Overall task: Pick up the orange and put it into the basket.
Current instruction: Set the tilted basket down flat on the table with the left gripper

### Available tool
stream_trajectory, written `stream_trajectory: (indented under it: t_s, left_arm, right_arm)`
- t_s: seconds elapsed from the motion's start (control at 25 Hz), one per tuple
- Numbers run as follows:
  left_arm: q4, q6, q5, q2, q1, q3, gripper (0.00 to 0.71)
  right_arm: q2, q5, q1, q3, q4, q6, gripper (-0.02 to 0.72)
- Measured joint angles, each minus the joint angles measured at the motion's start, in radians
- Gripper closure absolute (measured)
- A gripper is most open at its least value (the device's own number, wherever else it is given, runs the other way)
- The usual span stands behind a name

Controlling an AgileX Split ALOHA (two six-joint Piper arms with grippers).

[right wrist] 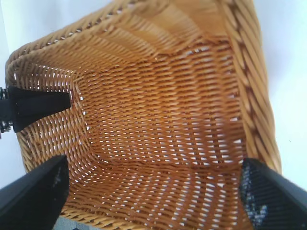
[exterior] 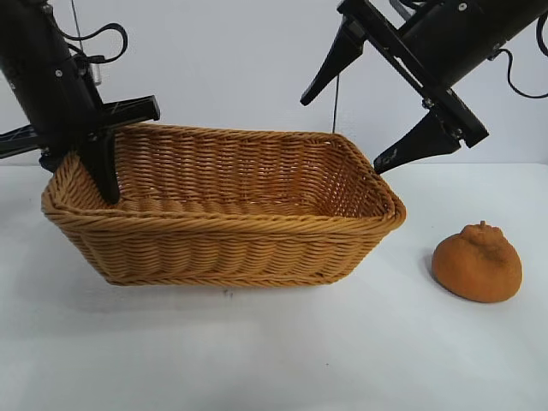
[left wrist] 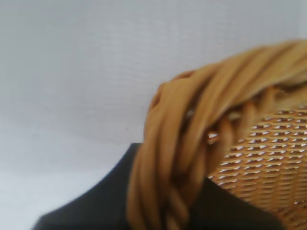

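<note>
**Orange on the table, basket gripped at its rim**

Nearest us, the orange (exterior: 477, 263) sits on the white table (exterior: 274, 351), at about four o'clock from the basket (exterior: 223, 231) and apart from it. We see the left gripper (exterior: 101, 171) pinching the basket's braided rim at nine o'clock. The right gripper (exterior: 360, 128) hangs over the basket's two o'clock corner, fingers spread wide, holding nothing.

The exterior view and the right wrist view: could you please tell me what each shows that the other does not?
Only the exterior view shows the orange on the table, right of the basket, outside it. Only the right wrist view shows the basket's woven floor, with nothing in it. Both share the basket, the left gripper at its rim, and the right gripper, jaws wide open.
</note>
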Motion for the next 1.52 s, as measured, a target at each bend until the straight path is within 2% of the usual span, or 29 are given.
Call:
stream_trajectory:
  t_s: [0.24, 0.4, 0.84, 0.96, 1.08, 1.16, 1.28, 1.52]
  left_arm:
    - [-0.047, 0.084, -0.004, 0.047, -0.025, -0.008, 0.614]
    - [-0.062, 0.089, -0.046, 0.092, -0.039, -0.010, 0.614]
    - [-0.049, 0.092, -0.097, 0.153, -0.039, -0.010, 0.602]
    - [-0.040, 0.092, -0.091, 0.153, -0.039, -0.010, 0.483]
    - [-0.041, 0.092, -0.084, 0.153, -0.039, -0.010, 0.286]
    - [-0.041, 0.092, -0.072, 0.153, -0.039, -0.010, 0.197]
    - [-0.041, 0.092, -0.039, 0.151, -0.039, -0.023, 0.147]
    - [-0.014, 0.092, 0.019, 0.094, -0.039, -0.069, 0.130]
  right_arm:
    - [0.000, 0.001, 0.000, 0.000, -0.001, 0.000, 0.042]
    - [0.000, 0.001, 0.000, 0.000, -0.001, 0.000, 0.042]
    - [0.000, 0.002, 0.000, 0.000, -0.001, 0.000, 0.042]
    - [0.000, 0.002, 0.000, 0.000, -0.001, 0.000, 0.042]
    - [0.000, 0.002, 0.000, 0.000, -0.001, 0.000, 0.042]
    - [0.000, 0.002, 0.000, 0.000, -0.001, 0.000, 0.042]
    - [0.000, 0.002, 0.000, 0.000, -0.001, 0.000, 0.042]
    - [0.000, 0.002, 0.000, 0.000, -0.001, 0.000, 0.042]
